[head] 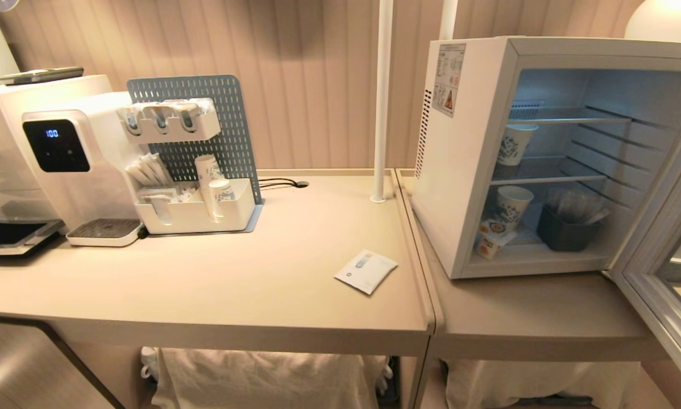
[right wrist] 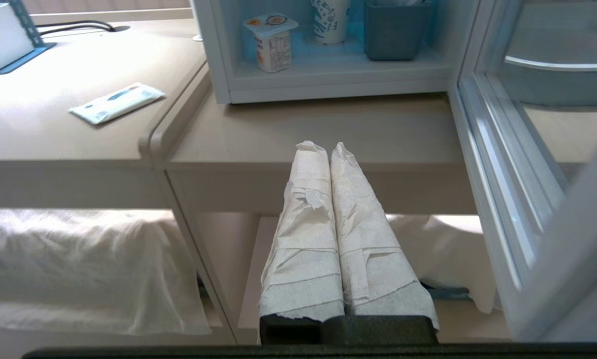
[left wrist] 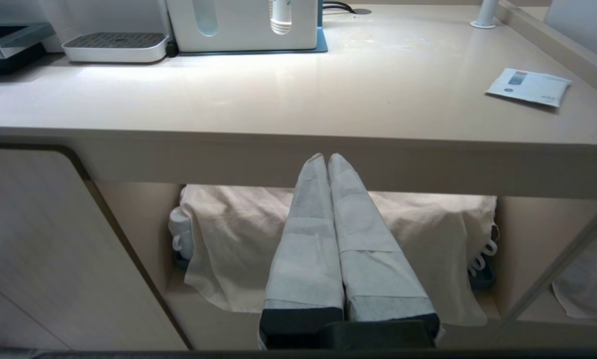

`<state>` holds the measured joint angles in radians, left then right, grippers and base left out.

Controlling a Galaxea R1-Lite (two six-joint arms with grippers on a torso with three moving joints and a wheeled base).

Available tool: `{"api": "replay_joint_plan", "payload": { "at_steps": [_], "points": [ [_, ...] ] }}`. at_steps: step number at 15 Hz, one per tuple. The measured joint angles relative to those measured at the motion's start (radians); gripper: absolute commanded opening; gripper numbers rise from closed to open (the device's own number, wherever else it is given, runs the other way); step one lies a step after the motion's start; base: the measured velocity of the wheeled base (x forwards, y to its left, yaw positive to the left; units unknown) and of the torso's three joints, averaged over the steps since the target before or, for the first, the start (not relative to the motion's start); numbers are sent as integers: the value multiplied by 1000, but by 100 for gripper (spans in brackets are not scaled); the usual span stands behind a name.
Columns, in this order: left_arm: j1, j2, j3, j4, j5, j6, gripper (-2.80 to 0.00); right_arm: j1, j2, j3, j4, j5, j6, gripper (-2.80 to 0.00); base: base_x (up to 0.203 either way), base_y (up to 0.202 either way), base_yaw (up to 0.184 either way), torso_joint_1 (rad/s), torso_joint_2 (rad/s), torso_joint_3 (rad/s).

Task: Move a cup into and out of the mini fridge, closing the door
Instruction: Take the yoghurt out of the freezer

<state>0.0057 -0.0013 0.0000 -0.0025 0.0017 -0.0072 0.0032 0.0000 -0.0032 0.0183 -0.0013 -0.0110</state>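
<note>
Left claw [left wrist: 327,157]: clenched, paper-wrapped fingers [left wrist: 308,239] pressing together, holding nothing, hanging below the front edge of the left table [left wrist: 328,99].
Right claw [right wrist: 323,146]: clenched, wrapped fingers [right wrist: 308,239] touching along their length, holding nothing, sitting low in front of the right table [right wrist: 328,134], pointing toward the fridge.
Fridge [head: 460,187]: standing on the right table, interior lit and exposed, wire shelves showing.
Door [head: 659,272]: standing wide open, swinging out at the right side of the fridge, glass pane facing inward.
Cup [head: 490,241]: sitting on the fridge floor at the front left corner, upright, orange-marked lid on top.
Paper cups: one [head: 512,205] standing on the fridge floor just behind the small cup, one [head: 515,143] sitting on the middle shelf above it.
Dark bin [head: 565,230]: resting on the fridge floor to the right of the paper cup.
Sachet [head: 366,271]: lying flat on the left table, near its right edge, well apart from the fridge.
Drinks machine [head: 73,165]: standing at the back left of the left table, black screen lit.
Organizer [head: 195,213]: sitting just beside the machine, holding cups and packets against a grey pegboard [head: 227,125].
White cloth [head: 261,378]: draping under both tables.
</note>
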Motion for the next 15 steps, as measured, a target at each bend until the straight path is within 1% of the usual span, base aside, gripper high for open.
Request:
{"api": "replay_joint_plan", "payload": {
  "at_steps": [2,3,6,7,9,11,13,15],
  "points": [
    [0,0,0,-2,0,0,-280,-1,0,0,0,0,1,-280,180,0,-1,6,3,4],
    [0,0,0,-3,0,0,-280,-1,0,0,0,0,0,-280,81,0,-8,4,7,-4],
    [0,0,0,-5,1,-3,-280,-1,1,-4,5,-3,0,-280,0,0,0,0,0,0],
    [0,0,0,-5,1,-3,-280,-1,6,-28,17,-8,6,-280,0,0,0,0,0,0],
    [0,0,0,-5,1,-3,-280,0,46,-163,45,-23,44,-280,0,0,0,0,0,0],
    [0,0,0,-5,1,-7,-280,-1,156,-326,86,-34,88,-280,0,0,0,0,0,0],
    [0,0,0,-5,1,-8,-280,-1,293,-413,109,-30,103,-280,0,0,0,0,0,0],
    [0,0,0,-5,1,-10,-280,-1,461,-460,123,-6,108,-280,0,0,0,0,0,0]
  ]
}}
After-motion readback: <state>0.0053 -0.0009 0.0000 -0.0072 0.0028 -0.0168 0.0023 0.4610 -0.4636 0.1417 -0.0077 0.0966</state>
